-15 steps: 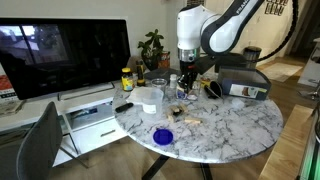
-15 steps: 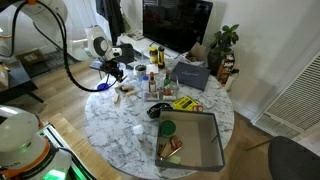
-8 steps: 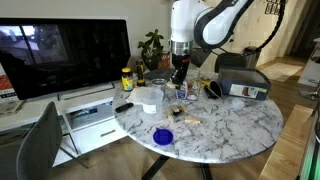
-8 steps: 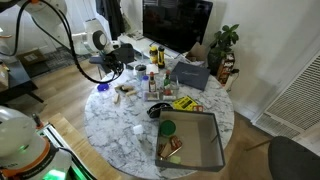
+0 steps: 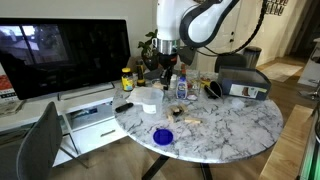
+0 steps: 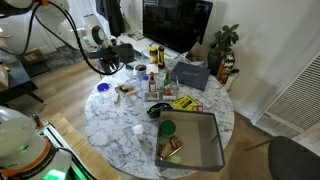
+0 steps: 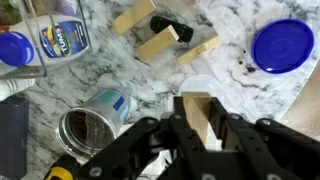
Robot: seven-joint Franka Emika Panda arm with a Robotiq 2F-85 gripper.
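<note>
Above the marble table (image 5: 235,130), the gripper (image 7: 203,118) hung clear of the clutter, clamped on a wooden block (image 7: 200,128). In the wrist view the block stood upright between the dark fingers (image 7: 232,128). The pads pressed on two opposite flat faces, probably because flat sides give a steadier grip than edges would. The block touched nothing else, and the pale rim of a plastic tub showed past its top end.

Below the held block, three loose blocks (image 7: 158,43) lay close together on the table with a small black piece among them, tumbled rather than stacked. A blue lid (image 7: 283,45) lay flat well to one side of them. An open tin can (image 7: 92,125) stood just beside the gripper, and a bottle with a blue cap (image 7: 45,42) lay further off.

In both exterior views the arm reached over the crowded part of the table, with the gripper (image 5: 166,68) (image 6: 120,66) held well up. That height seemed chosen to keep the block above the can and the bottles. A grey tray (image 6: 200,150) sat well apart, near the table's far edge.
</note>
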